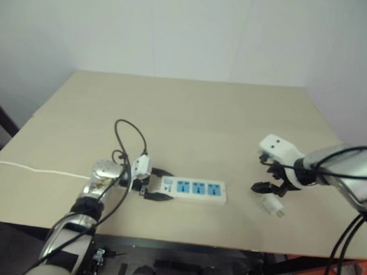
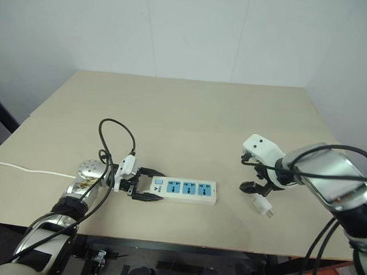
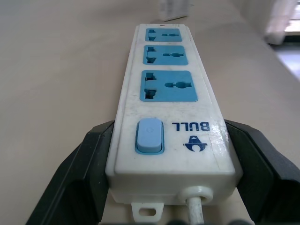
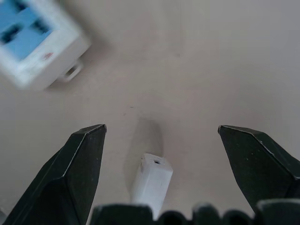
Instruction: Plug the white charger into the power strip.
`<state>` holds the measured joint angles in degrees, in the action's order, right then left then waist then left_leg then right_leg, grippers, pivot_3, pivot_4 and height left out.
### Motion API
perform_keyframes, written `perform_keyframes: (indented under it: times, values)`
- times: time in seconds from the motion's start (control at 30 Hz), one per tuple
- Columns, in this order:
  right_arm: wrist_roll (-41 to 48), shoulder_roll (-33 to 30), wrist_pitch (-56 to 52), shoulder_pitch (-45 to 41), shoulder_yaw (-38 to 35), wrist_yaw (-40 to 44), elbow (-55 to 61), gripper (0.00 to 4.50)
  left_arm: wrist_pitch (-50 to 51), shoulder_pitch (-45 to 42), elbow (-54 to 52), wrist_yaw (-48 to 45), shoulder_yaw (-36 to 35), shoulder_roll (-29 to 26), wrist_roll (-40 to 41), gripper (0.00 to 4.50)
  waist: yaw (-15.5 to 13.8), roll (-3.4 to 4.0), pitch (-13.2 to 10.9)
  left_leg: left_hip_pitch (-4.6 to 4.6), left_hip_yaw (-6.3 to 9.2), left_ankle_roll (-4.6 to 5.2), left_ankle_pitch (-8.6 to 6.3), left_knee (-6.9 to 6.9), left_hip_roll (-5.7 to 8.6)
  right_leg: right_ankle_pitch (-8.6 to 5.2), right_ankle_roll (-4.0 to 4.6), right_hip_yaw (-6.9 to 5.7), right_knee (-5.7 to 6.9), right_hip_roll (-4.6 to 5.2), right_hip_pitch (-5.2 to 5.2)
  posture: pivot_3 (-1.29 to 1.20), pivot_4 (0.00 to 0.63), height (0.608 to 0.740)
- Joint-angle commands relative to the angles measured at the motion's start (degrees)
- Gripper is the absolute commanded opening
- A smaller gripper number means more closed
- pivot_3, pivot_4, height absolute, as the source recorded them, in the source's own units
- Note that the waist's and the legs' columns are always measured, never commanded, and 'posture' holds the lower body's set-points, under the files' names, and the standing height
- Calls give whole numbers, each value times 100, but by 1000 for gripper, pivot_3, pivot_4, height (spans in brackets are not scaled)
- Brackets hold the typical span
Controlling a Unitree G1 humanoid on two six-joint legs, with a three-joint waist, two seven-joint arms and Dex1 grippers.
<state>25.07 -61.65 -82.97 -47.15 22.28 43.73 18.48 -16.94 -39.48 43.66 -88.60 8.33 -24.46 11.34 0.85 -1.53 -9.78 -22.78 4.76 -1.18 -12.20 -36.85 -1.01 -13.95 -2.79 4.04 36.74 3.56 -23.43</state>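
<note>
One power strip (image 2: 182, 190) lies flat on the tabletop (image 2: 190, 119), near the front edge. It carries three blue outlets in a row and one blue switch at the end nearest the left gripper (image 2: 146, 184). One thin white cord (image 1: 36, 169) shows at the left of the tabletop, running off its left edge.

The left gripper lies low and level at the switch end of the strip. Its two black fingers (image 3: 75, 178) stand one on each long side of the strip, close against the casing; in the left wrist view the strip sits squarely between them. The jaws are apart to about the width of the strip. Most likely they press on the casing.

One white charger (image 2: 261, 205) lies on the tabletop to the right of the strip, apart from it. Its prong end points toward the front right.

The right gripper (image 2: 255, 175) hangs above the charger, pointing steeply down. Its jaws are spread wide and hold nothing. In the right wrist view the charger lies on the bare tabletop between the two black fingers (image 4: 77, 173), touching neither.

Count: one strip, three outlets, one switch, one charger, two grippers.
</note>
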Motion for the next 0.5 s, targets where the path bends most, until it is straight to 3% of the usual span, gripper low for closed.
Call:
perform_keyframes:
  times: [0.03,0.2,0.5]
  values:
    - [-193,108,-267,-194,223,-145,-365,4500,-166,-150,168,-206,82,48,-82,3260,-5,0,0,-13,1,0,0,-3,0,3,3,0,2,0,-13,0,150,740]
    - [-242,181,-457,-159,491,-230,-507,4500,-74,-217,358,-316,97,73,-117,3260,-2,1,0,-62,1,0,1,-15,4,7,5,4,30,2,-75,0,150,740]
    - [-147,207,-699,-177,547,-212,-753,4500,-92,-272,537,-390,195,71,-128,3260,3,1,0,-57,1,1,1,-16,4,8,6,3,33,1,-71,0,150,740]
